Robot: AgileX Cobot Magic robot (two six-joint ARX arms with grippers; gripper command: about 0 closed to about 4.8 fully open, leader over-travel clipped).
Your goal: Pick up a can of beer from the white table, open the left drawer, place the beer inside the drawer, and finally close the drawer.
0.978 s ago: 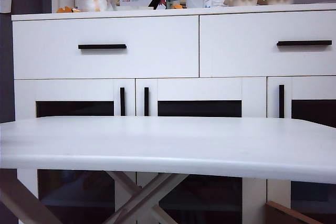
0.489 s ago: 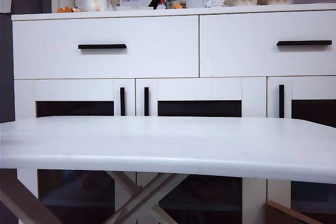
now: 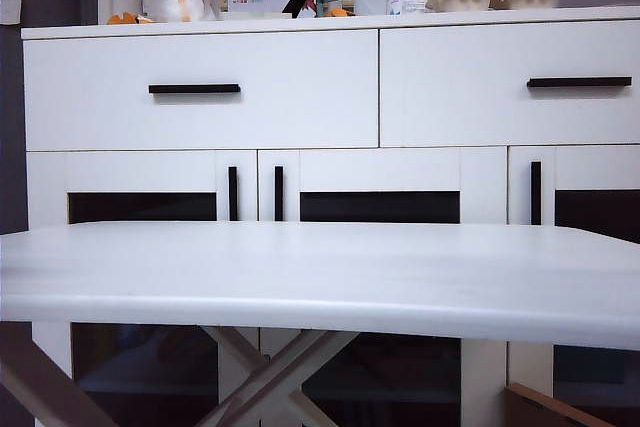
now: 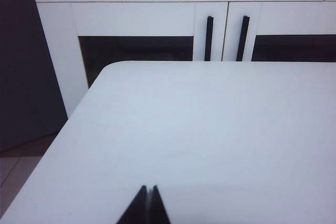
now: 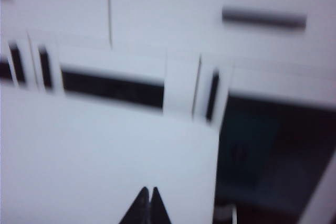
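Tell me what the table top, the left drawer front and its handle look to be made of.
White table: smooth white painted or laminated board, likely wood; soft sheen, rounded edge.
Left drawer: flat matte white panel, probably painted board.
Handle: thin black bar, metal or plastic; cannot tell.

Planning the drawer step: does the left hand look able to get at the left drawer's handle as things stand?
Probably yes: the left hand is shut over the white table, and nothing blocks the left drawer handle.
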